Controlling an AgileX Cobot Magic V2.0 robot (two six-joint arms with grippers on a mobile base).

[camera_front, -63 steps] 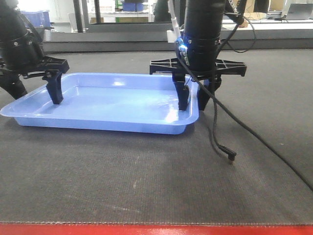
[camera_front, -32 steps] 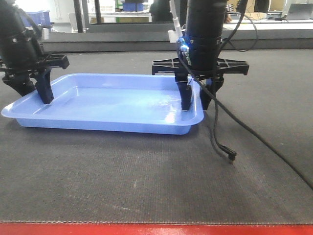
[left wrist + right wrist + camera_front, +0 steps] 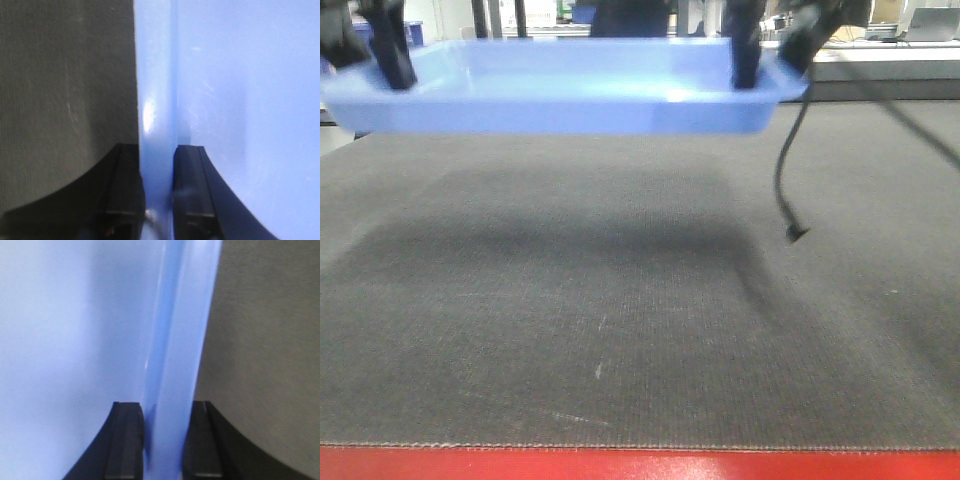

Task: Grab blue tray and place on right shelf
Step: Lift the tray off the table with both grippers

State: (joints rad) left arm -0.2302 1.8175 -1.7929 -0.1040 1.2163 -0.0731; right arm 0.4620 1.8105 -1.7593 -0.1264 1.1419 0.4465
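Front-facing view: blue tray [image 3: 560, 95] suspended level, clear above grey mat [image 3: 620, 330] | left wrist: left gripper [image 3: 157, 200] clamps tray rim | right wrist: right gripper [image 3: 164, 440] clamps opposite rim

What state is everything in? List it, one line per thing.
blue tray: in the air above the table, roughly level, held at both ends, nothing seen inside.
left gripper: shut on the tray's left rim, one finger inside, one outside.
right gripper: shut on the tray's right rim, likewise.
black cable: hanging loose below the tray's right end.
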